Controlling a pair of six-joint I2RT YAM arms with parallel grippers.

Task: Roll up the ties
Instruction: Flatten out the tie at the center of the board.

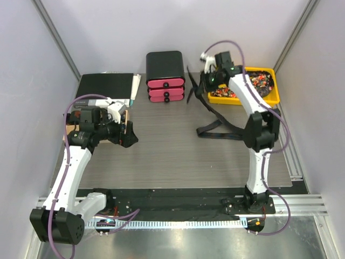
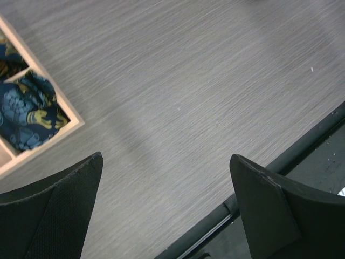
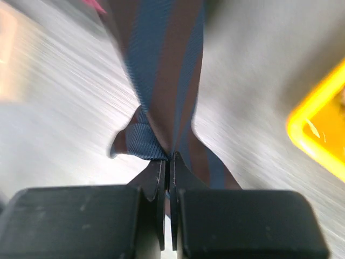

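While the right arm is stretched far forward and raised just left of the yellow bin (image 1: 277,98), the right gripper (image 3: 168,163) is seen pressed together on a tie (image 3: 161,65), a fold of blue and brown striped cloth being pinched between its tips. From there the tie is seen hanging to the table (image 1: 161,156), where a dark loop is laid in front of the bin, near the arm's elbow. Small multicoloured bits (image 1: 257,82) are heaped in the bin, too small to be told apart. The left arm is bent low, well left of the bin, its left gripper (image 2: 167,183) spread wide over the table, with nothing between the fingers. The right wrist view is blurred, and the tie's ends are cut off there
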